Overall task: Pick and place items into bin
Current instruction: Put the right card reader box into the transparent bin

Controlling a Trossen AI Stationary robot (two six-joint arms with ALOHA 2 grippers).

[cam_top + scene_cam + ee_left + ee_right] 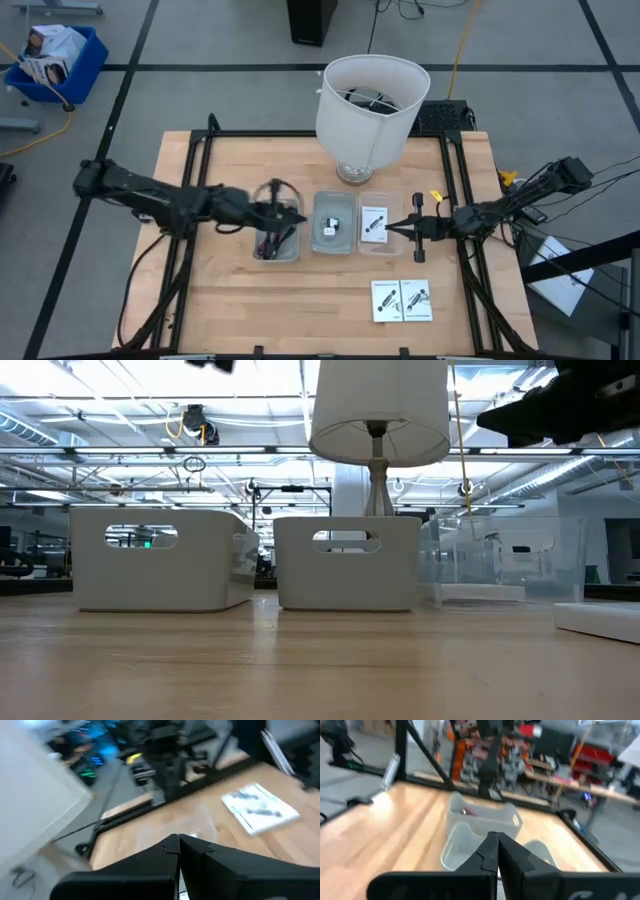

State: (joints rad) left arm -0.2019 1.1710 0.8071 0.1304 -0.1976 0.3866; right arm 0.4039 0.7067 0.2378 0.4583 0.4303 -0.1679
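High view: three bins in a row mid-table. My left gripper [296, 214] sits over the left bin [277, 246], which holds coiled black and dark-red cables [271, 240]. Fingers pressed together, nothing visibly between them. Middle bin [334, 222] has a tiny white block [329, 232] and a tiny black cube [337, 224]. Clear bin [379, 226] on the right holds one white card packet [374, 224]. Two more packets [402, 300] lie flat near the front edge, well apart from the bins. White lampshade [371, 108] stands behind the middle bin.

Low view shows bin walls, and the white packet through the clear bin; lampshade [379, 410] above them; my right arm is a dark shape at upper right.

Left wrist view: my fingertips [178, 843] meet, with two packets [260, 808] on the wood beyond. Blurred.

Right wrist view: right gripper [495, 839] also pinched to a point, empty, aimed down the bin row.

Pose: left arm stretched from the left edge, high and nearly level. My right gripper [393, 228] reaches in from the right, tip at the clear bin's edge.
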